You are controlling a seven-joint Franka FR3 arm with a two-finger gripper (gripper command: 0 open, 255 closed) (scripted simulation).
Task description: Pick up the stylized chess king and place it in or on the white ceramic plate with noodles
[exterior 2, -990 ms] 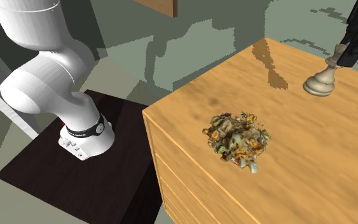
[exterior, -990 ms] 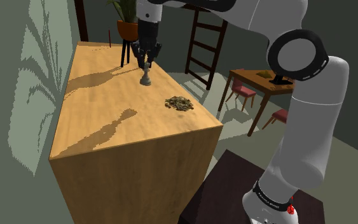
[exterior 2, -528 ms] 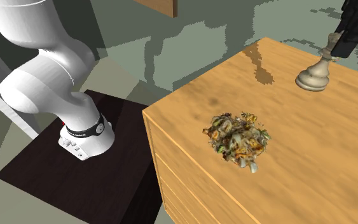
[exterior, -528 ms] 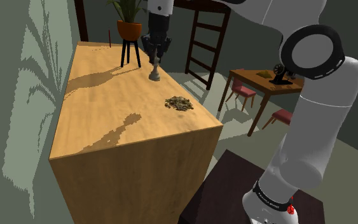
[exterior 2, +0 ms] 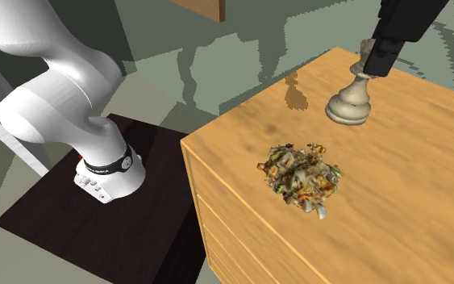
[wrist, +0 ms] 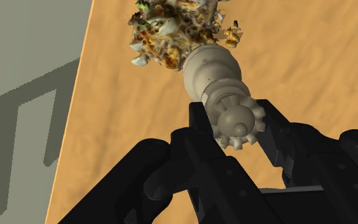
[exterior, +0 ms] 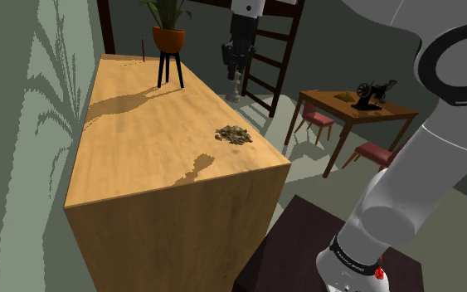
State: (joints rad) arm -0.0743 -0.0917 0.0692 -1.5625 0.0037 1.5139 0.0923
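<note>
**1. Stand** (exterior: 302, 249). Dark box, nearest the shoulder camera. It carries the white arm (exterior: 406, 191), which reaches up and over the bench.

**2. Bench** (exterior: 140, 166). Tall wooden block with a broad top.

**3. Noodle heap** (exterior 2: 301, 179). Brown and pale tangle with green flecks. It sits close to the bench edge on the stand's side, toward the near corner. No plate rim can be made out beneath it, and it appears to lie straight on the wood. It holds noodles alone, with nothing yet set on them.

**4. Chess king** (exterior 2: 351, 95). Pale turned piece, raised clear of the bench top, base down and roughly upright. Its shadow lies apart from it on the wood. It hangs over the bench, further along that edge than the heap.

**5. Gripper** (wrist: 234, 119). Black, its two fingers clamped on the king's crown from either side.
- Grip: taken by the head, judged so the broad base can come down first.
- Height: held up, judged to clear the noodles in transit.
- Stage: judged to be the carry, with lowering and release not yet done.

**6. Plant stool** (exterior: 170, 66). Black legs, standing at the bench's far end. The orange pot on top holds a leafy plant.

**7. Beyond the bench.** A ladder (exterior: 265, 58), then a small table (exterior: 347, 108) with red chairs (exterior: 316, 123) on the floor.
</note>
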